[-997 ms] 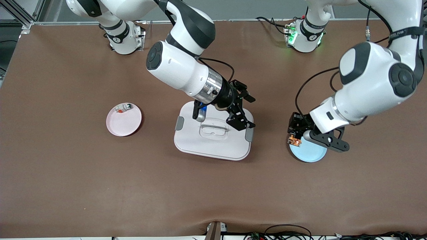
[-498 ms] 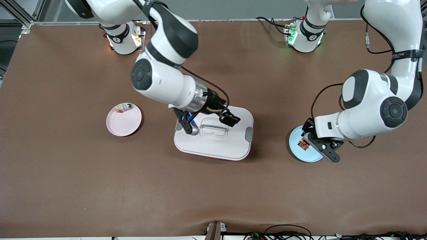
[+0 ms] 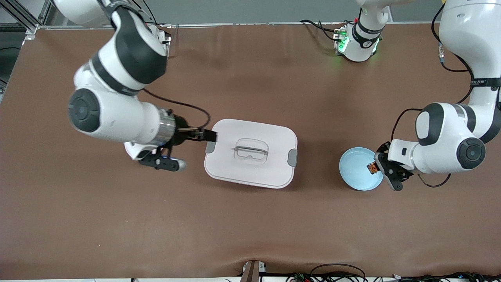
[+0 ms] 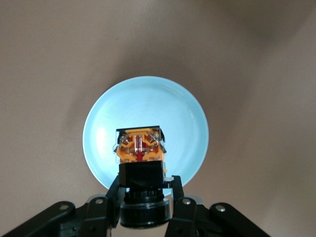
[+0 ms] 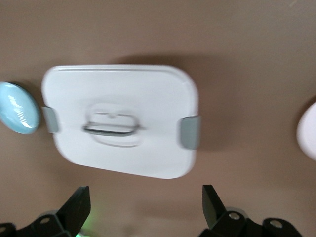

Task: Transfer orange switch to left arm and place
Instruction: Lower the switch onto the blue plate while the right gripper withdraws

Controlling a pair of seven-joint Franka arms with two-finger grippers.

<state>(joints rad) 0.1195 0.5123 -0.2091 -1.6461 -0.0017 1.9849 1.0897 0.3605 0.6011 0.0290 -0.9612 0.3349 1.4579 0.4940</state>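
Left gripper point(image 4: 145, 197) is where the action is: you've got it clamped down on the orange switch point(image 4: 139, 147), jaws pinching the black body with the orange face pointing out past the tips. It's holding the switch up over the blue plate point(image 3: 354, 172), near the rim of the plate on the side toward the left arm's end of the table. From the left wrist view the switch sits right in front of the fingers with the plate spread out underneath, so I'd say it's lifted, not resting.

Progress-wise, you're near the end. Pickup and handoff look done; all that's still ahead is setting it down on the blue plate, which I'm guessing is the destination. The pink plate is mostly hidden under the right arm.

Right gripper point(image 3: 176, 150) has its jaws spread wide with nothing between them. It hangs just beside the box, at the end with the grey latch point(image 3: 210, 147) toward the right arm's end of the table, about over the pink plate's edge.

So the switch is well apart from the right gripper, with the whole box sitting between them.
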